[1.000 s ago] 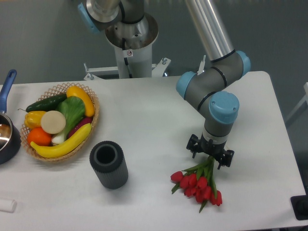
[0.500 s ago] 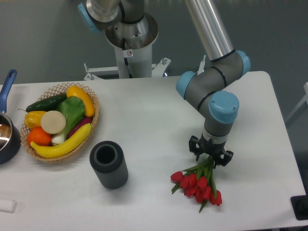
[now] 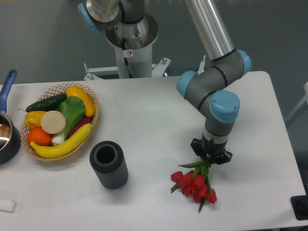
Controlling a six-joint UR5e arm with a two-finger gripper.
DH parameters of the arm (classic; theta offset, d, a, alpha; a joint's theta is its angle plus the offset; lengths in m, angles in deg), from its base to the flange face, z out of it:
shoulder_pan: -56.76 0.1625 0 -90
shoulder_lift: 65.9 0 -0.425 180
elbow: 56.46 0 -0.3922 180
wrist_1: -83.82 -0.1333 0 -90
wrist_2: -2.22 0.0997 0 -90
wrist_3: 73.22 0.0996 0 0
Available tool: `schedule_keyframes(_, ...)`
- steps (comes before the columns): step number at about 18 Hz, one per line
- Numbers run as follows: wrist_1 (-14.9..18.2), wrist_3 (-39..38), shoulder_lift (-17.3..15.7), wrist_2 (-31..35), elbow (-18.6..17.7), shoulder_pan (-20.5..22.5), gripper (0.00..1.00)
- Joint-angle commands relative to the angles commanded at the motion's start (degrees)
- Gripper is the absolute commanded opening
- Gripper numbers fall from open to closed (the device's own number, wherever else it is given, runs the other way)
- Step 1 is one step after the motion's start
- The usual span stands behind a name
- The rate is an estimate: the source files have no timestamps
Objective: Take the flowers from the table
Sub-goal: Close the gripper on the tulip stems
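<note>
The flowers (image 3: 194, 185) are a bunch of red tulip buds with green leaves, lying on the white table (image 3: 154, 120) at the front right. Their buds point toward the front edge and their stems run up under the gripper. My gripper (image 3: 211, 155) points straight down over the stem end, and its fingers are closed in tight around the stems. The stems themselves are mostly visible, with only their top ends hidden by the gripper.
A dark grey ribbed cylinder (image 3: 109, 164) stands left of the flowers. A woven basket (image 3: 61, 121) of fruit and vegetables sits at the left. A dark pot with a blue handle (image 3: 6, 129) is at the left edge. The arm's base (image 3: 130, 38) is behind the table.
The gripper fingers have closed from wide apart to tight on the stems. The bunch has shifted slightly, its buds swinging a little to the left.
</note>
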Motion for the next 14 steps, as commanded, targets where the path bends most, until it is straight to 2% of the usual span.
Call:
schedule_keyframes(5,0.00,0.17,-0.53,-0.18,1.05,0.26,0.24)
schedule_keyframes(8,0.09,-0.18,-3.68,-0.70,1.23,0.35,0.24)
schedule_keyframes(14,0.09,-2.98,-10.18,-12.37,1.32,0.97,0.24)
